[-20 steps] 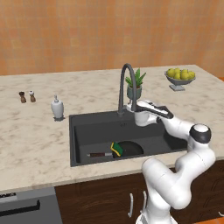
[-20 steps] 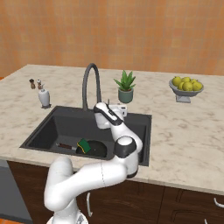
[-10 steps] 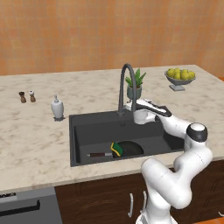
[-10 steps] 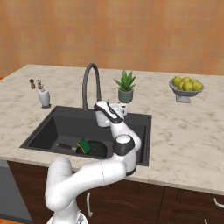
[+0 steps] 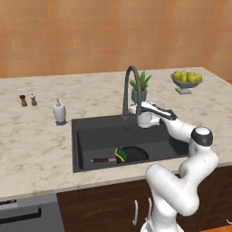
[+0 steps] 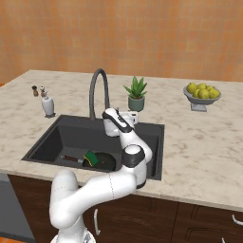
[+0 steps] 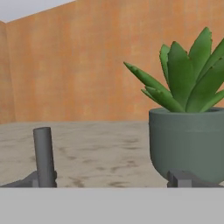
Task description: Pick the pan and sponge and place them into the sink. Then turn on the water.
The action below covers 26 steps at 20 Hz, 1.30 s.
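The black pan (image 5: 134, 154) (image 6: 103, 162) lies on the floor of the dark sink (image 5: 90, 136) (image 6: 61, 137), its brown handle pointing left. The green and yellow sponge (image 5: 120, 154) (image 6: 91, 157) rests on the pan's left rim. My gripper (image 5: 137, 110) (image 6: 128, 116) (image 7: 107, 180) is open behind the basin, at the foot of the arched faucet (image 5: 131, 88) (image 6: 98, 90). In the hand view a grey upright faucet part (image 7: 43, 156) stands just inside my left fingertip (image 7: 29, 179). Nothing sits between the fingers. No water falls from the spout.
A potted plant (image 5: 139, 88) (image 6: 136, 95) (image 7: 188, 135) stands right behind the gripper. A fruit bowl (image 5: 186, 80) (image 6: 201, 95) sits at the back right. A soap dispenser (image 5: 59, 112) (image 6: 47, 105) and two small shakers (image 5: 28, 99) (image 6: 39, 90) are left of the sink.
The hand has barely shifted beside the faucet base. Pan and sponge lie still in the sink.
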Available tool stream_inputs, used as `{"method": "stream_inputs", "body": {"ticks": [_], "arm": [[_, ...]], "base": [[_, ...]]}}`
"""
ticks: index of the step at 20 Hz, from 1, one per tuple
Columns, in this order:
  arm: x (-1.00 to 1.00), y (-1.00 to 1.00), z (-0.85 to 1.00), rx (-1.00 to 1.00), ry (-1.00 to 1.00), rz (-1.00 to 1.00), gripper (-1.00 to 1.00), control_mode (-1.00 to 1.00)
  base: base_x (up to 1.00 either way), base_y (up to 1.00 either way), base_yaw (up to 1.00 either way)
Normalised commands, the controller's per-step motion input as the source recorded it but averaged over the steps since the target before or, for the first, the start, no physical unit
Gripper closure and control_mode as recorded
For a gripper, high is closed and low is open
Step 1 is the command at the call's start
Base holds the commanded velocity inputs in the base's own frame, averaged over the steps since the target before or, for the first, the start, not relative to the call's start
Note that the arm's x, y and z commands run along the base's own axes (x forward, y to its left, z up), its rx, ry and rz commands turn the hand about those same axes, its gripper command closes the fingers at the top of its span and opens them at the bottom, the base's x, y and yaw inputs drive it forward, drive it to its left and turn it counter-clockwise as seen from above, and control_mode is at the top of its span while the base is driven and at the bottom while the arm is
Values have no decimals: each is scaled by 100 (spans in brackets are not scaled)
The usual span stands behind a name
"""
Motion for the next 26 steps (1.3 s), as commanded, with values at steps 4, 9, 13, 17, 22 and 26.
{"method": "stream_inputs", "body": {"ticks": [4,9,13,17,22,26], "arm": [[0,0,0,0,0,0,-100,-100],[0,-18,0,0,0,0,-100,-100],[-3,-43,0,0,0,0,-100,-100],[0,-50,0,0,0,0,-100,-100],[0,-66,0,0,0,0,-100,-100],[0,-83,0,0,0,0,-100,-100]], "base": [[0,0,0],[0,0,0],[0,0,0],[0,0,0],[0,0,0],[0,0,0]]}}
